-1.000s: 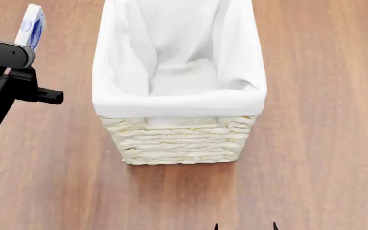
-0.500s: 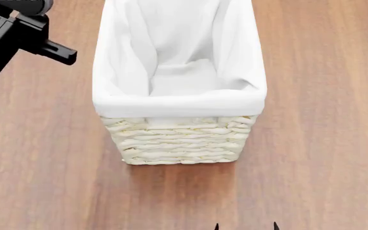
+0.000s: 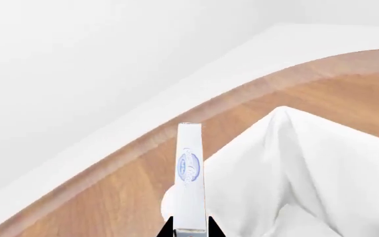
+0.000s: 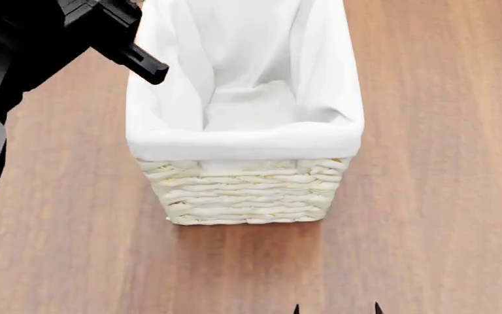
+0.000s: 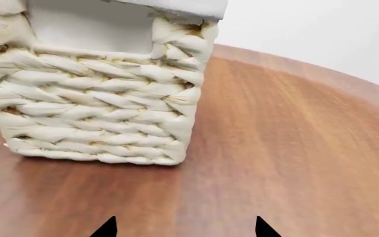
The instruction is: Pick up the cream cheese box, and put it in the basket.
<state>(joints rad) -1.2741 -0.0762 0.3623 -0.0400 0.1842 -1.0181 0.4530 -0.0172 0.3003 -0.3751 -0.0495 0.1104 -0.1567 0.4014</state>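
I have the cream cheese box (image 3: 189, 177) pinched edge-on between the left gripper (image 3: 189, 233) jaws, which close on its lower end in the left wrist view; it stands upright in the grip, off the table, beside and above the basket (image 4: 244, 190). So the pick-up is done, and what is left, as I judge it, is the carry over the rim and the release inside.

In the head view the left arm (image 4: 33, 59) hangs over the basket's left rim near its far corner, with part of it already overlapping the white liner (image 4: 242, 140) (the box itself is out of that view, so I can place it only from the wrist camera). There the liner's peaked corner sits just beside the box, with the curved edge of the wooden table (image 4: 443, 196) beyond it.

Room looks generous: the basket's opening is wide and nothing shows inside but folded cloth. The one edge I would mind is the rim on the arm's side; the box must pass above it before I let go.

The right gripper (image 5: 183, 229) waits low in front of the basket's near wall, its jaws spread and holding nothing.
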